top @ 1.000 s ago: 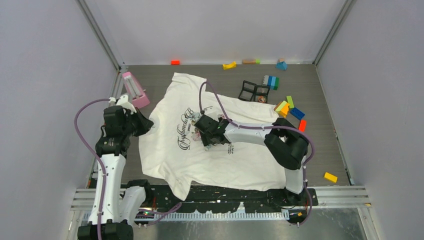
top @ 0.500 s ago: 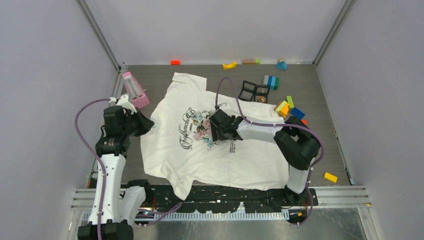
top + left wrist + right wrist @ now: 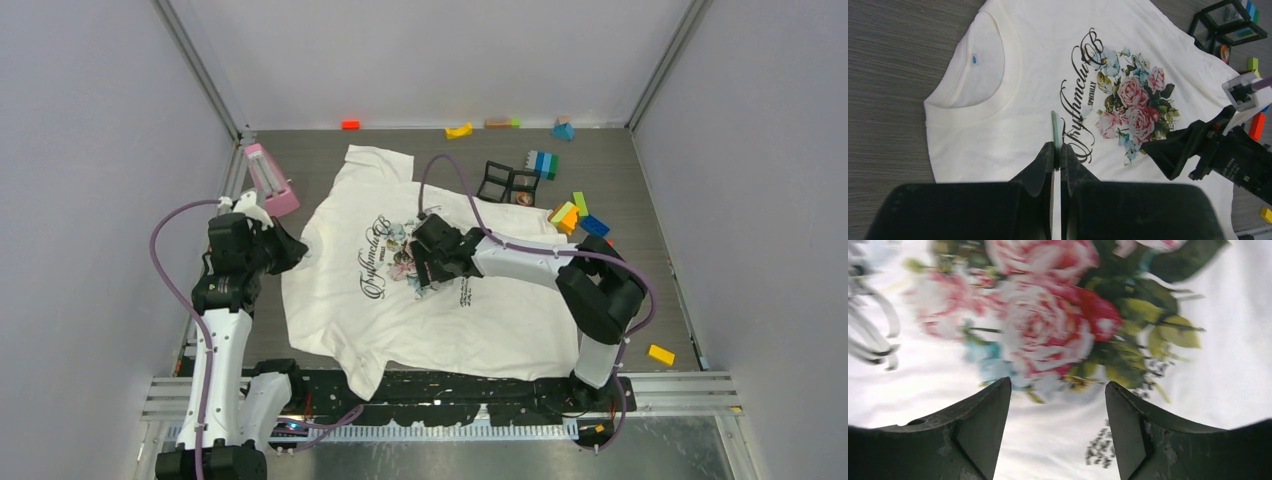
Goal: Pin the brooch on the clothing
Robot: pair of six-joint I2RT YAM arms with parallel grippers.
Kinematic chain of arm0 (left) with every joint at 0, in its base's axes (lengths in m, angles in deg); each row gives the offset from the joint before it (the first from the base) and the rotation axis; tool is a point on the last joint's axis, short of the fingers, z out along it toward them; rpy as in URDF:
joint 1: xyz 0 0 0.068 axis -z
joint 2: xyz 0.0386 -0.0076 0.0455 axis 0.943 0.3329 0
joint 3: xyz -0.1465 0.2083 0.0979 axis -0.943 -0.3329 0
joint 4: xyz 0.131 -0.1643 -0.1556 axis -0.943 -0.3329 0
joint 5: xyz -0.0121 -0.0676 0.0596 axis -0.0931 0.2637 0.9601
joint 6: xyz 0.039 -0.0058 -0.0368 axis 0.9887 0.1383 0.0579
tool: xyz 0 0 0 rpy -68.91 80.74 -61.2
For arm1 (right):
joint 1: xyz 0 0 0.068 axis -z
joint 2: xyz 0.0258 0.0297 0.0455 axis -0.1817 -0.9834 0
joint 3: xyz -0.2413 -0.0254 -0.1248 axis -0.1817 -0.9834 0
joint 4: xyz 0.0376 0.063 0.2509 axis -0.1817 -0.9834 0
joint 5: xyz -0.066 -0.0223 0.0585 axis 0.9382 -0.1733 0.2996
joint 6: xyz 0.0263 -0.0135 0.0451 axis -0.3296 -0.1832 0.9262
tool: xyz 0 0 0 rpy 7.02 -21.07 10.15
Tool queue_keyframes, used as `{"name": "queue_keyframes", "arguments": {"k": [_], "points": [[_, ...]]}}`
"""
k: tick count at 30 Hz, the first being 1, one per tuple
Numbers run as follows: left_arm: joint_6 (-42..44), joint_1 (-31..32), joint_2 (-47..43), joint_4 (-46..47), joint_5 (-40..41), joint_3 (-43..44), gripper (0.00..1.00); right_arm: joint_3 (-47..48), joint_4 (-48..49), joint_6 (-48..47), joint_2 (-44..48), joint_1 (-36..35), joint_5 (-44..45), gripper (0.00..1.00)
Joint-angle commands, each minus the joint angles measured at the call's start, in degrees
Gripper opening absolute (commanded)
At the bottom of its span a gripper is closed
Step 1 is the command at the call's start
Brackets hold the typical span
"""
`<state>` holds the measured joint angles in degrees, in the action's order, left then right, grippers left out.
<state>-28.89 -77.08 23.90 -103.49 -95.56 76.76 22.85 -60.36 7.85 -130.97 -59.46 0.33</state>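
Left wrist view alone catches the left gripper (image 3: 1057,150) clamped on a thin pale-green sliver (image 3: 1054,127). Right wrist view shows the right gripper (image 3: 1058,384) spread wide over the rose print (image 3: 1133,107). The T-shirt (image 3: 500,320) lies flat mid-table (image 3: 650,300). Small capitals read "SPECIALLY".

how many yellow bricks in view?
2: yellow brick at the back wall; yellow brick near the right edge. A yellowish piece by the black frames may be a third.

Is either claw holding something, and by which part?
The left gripper pinches a thin pale-green sliver by its near end; the right gripper is open over the T-shirt, holding nothing.
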Motion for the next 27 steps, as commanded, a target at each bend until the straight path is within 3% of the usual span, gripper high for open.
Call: {"name": "queue_keyframes", "arguments": {"k": [1, 5, 10, 17, 27], "points": [[1.77, -0.42, -0.89, 0.14, 4.66, 1.79, 0.00, 7.63, 3.79, -4.21, 0.42, -5.36, -5.17, 0.74], [5.41, -0.42, -1.53, -3.18, 11.18, 3.40, 0.00, 13.00, 7.14, -7.87, -4.70, -8.66, -7.80, 0.69], [5.44, -0.42, -2.14, -3.09, 11.56, 2.99, 0.00, 17.38, 14.33, -11.50, -10.57, -11.65, -12.13, 0.62], [5.30, -0.42, -1.77, -2.20, 10.15, 2.62, 0.00, 20.45, 20.90, -16.46, -16.99, -13.10, -15.75, 0.52], [4.16, -0.42, -0.94, -1.56, 6.24, 2.27, 0.00, 23.71, 21.86, -20.92, -21.85, -13.58, -15.86, 0.50]]}}
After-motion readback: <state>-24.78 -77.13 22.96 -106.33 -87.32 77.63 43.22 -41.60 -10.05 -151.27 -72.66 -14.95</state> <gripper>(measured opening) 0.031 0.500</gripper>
